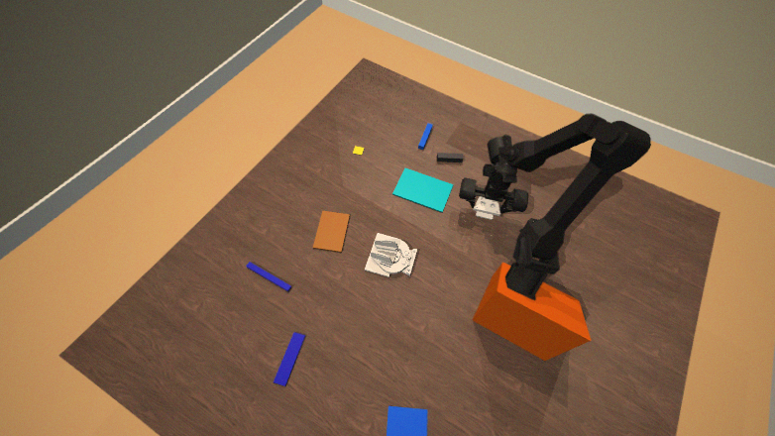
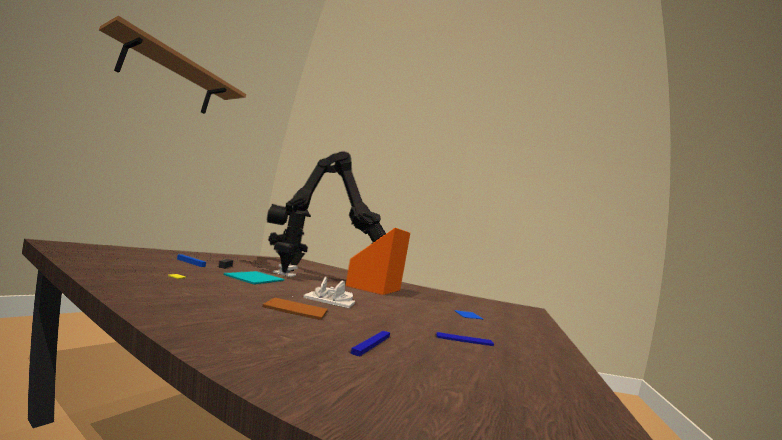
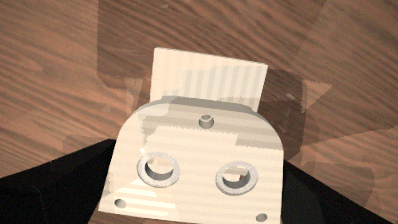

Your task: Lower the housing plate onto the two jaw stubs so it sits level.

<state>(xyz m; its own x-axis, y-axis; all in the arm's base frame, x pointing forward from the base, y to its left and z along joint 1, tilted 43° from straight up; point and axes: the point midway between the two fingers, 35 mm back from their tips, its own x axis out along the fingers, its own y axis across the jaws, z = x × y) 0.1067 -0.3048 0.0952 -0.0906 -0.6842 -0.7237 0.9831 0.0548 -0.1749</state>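
Observation:
The white housing plate [image 1: 487, 204] [image 3: 200, 140], with two ringed holes and one rounded side, is between the fingers of my black gripper [image 1: 490, 203] [image 2: 284, 270] [image 3: 199, 151]. The fingers touch its two side edges, and the gripper is shut on it. A pale rectangular piece [image 3: 210, 75] shows under and beyond its rounded edge. Whether the plate is lifted off its support cannot be told. The white base [image 1: 376, 267] [image 2: 345, 303] stands apart, nearer the table's middle, with two upright jaws [image 1: 385, 250] [image 2: 332, 288] on it. The jaw stubs are too small to make out.
A turquoise sheet [image 1: 422, 189] [image 2: 253, 277] lies between gripper and yellow square [image 1: 358, 150]. A brown slab [image 1: 331, 231] [image 2: 295, 308] lies beside the base. A black bar [image 1: 449, 158] and blue bar [image 1: 425, 136] lie behind. The orange block [image 1: 533, 319] [image 2: 377, 268] is at the arm's foot.

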